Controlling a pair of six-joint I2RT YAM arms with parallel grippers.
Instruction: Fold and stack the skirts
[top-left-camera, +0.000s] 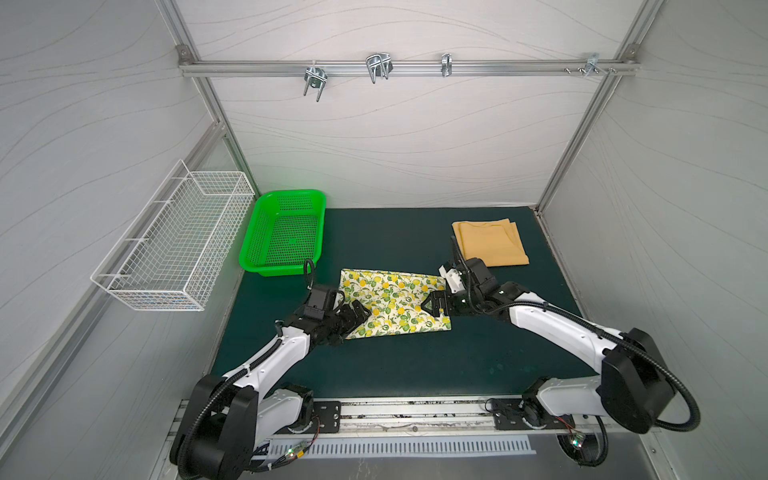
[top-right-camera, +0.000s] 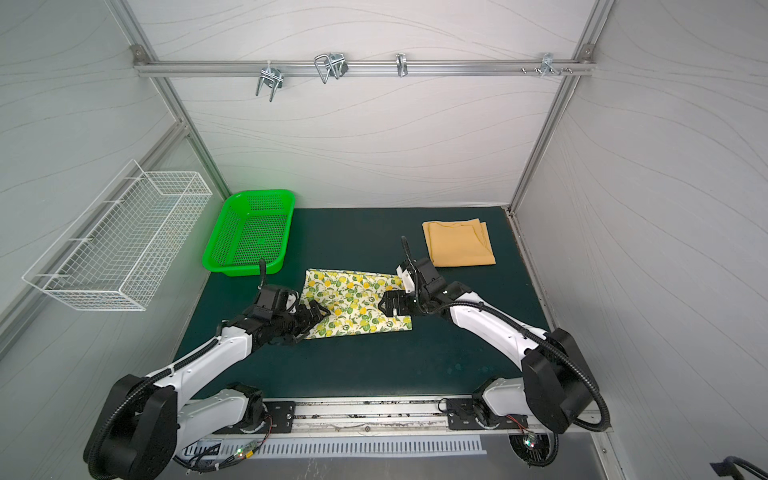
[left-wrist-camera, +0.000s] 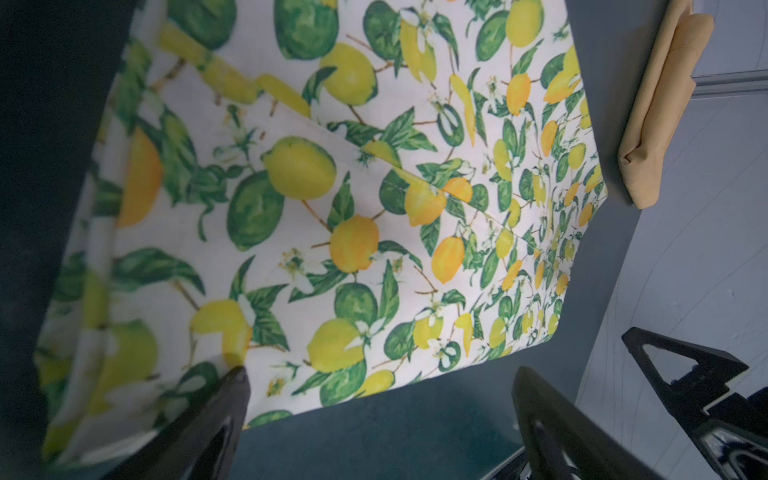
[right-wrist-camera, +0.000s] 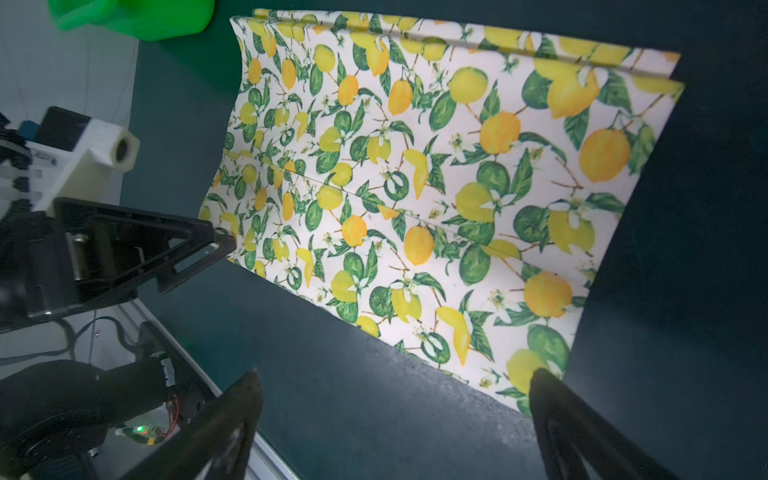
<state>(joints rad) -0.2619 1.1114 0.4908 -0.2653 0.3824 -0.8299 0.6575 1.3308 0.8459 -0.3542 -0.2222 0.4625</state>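
Lemon skirt (top-left-camera: 395, 303) lies flat mid-surface, a bit toward the front edge. It shows one diagonal seam or crease line across it, and its layered hem is visible in the right wrist view. It looks like thin, light, limp cloth that will sag and slide on itself and won't hold shape once lifted. Best taken by the two short side edges or corners, pinching all layers together; the cloth hugs the mat, so a finger has to get under the edge.

Left end effector (top-left-camera: 360, 312) is at the skirt's left edge near its front corner, jaws apart, nothing held. Right end effector (top-left-camera: 432, 307) is at the right edge, jaws apart, empty too. Can't tell if the left tips touch the cloth; the right ones are above it.

Yellow skirt (top-left-camera: 490, 243) is already folded, near the back right corner of the surface, apart from the lemon one; likely the stack base. Same soft stuff, easy to nudge out of its fold.

Green basket (top-left-camera: 289, 192) is empty at the back left corner, near the lemon skirt's back-left corner, off the route to the stack. Wire basket (top-left-camera: 174, 249) on the left wall and hooks (top-left-camera: 376, 66) on the back rail are well clear. Only the right arm itself sits between the two skirts.
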